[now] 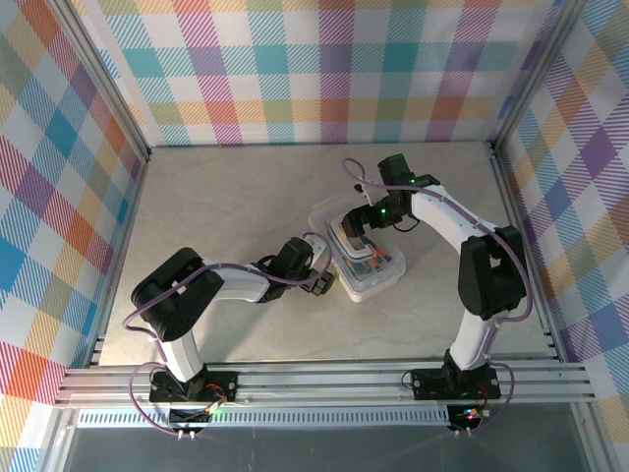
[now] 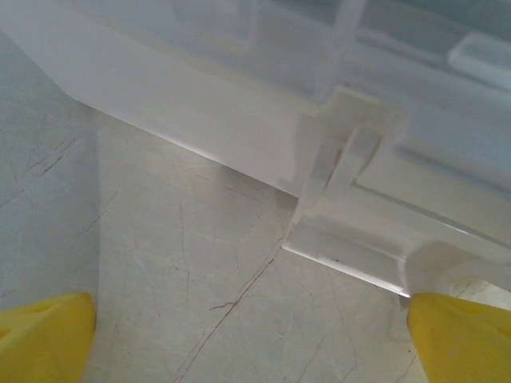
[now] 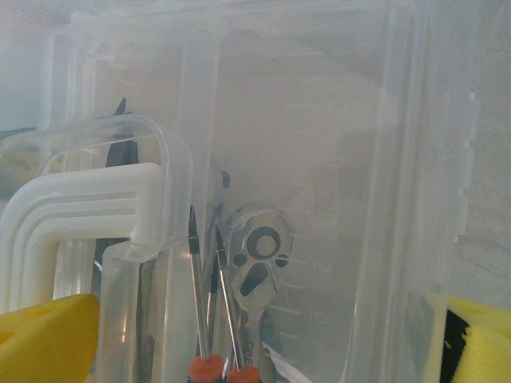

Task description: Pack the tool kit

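Now: the tool kit box [image 1: 371,267] sits on the table [image 1: 216,197], a little right of centre, between the two arms. It is translucent white, with some red and orange showing through from above.

Left gripper [image 2: 255,347]: low at the box's left side, just beside it. Jaws are wide, with the yellow fingertips [image 2: 44,339] at opposite edges of the wrist view. Bare marbled table lies between them. The box's lower wall and a moulded tab are just ahead. Nothing is held.

Right gripper [image 3: 263,347]: over the box's far end, pointing down into it. Jaws are spread wide here too and hold nothing. Its wrist view looks through clear plastic. The white handle [image 3: 72,207] curves at left, close to the left fingertip. Below it lie two thin screwdrivers [image 3: 209,319], shafts side by side, with orange-red grips at the bottom edge. A ratchet [image 3: 259,255] head lies touching or just beside their shafts, on the right. A dark shape behind the handle is too blurred to name.

From above, the right arm covers only part of the lid; the rest shows on the box.
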### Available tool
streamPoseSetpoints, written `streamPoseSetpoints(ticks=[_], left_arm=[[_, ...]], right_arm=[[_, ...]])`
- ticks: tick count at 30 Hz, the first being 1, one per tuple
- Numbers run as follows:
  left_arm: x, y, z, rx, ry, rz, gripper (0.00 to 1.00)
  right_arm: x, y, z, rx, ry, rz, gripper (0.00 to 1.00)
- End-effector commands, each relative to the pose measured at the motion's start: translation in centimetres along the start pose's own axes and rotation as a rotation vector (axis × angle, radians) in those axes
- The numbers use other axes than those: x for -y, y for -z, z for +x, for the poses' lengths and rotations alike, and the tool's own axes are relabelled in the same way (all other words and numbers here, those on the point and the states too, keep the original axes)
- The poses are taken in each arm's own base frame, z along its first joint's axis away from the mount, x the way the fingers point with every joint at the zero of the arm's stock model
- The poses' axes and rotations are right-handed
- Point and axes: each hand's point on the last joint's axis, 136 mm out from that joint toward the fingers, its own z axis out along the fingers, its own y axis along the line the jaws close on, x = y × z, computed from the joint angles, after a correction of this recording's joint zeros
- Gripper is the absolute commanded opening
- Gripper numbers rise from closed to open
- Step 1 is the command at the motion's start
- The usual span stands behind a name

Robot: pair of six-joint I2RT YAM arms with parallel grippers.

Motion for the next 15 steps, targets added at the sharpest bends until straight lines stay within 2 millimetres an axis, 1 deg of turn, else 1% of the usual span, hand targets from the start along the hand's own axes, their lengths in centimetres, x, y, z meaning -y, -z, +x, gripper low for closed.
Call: streamPoseSetpoints(ticks=[1,5,10,13,15], left_arm=[[5.8,0.8,3.0,-0.115,-0.068,0.232,1.0],[6.1,1.6,3.8,-0.132,-0.077,0.233,1.0],[5.7,2.3,4.1,-0.133,-0.064,0.21,1.0],[4.8,1.9,4.4,-0.138,-0.056,0.159,1.0],[3.3,1.1,4.7,-0.158,-0.04,0.067,1.0]], right_arm=[[0.9,-2.8,5.0,-0.185,-0.039,0.019,0.99],[0.9,-2.7,5.3,-0.19,-0.038,0.022,0.99],[0.9,-2.8,5.3,-0.188,-0.044,0.019,0.99],[0.7,-2.9,5.2,-0.184,-0.047,0.012,0.99],[0.7,-2.7,5.3,-0.181,-0.046,0.012,0.99]])
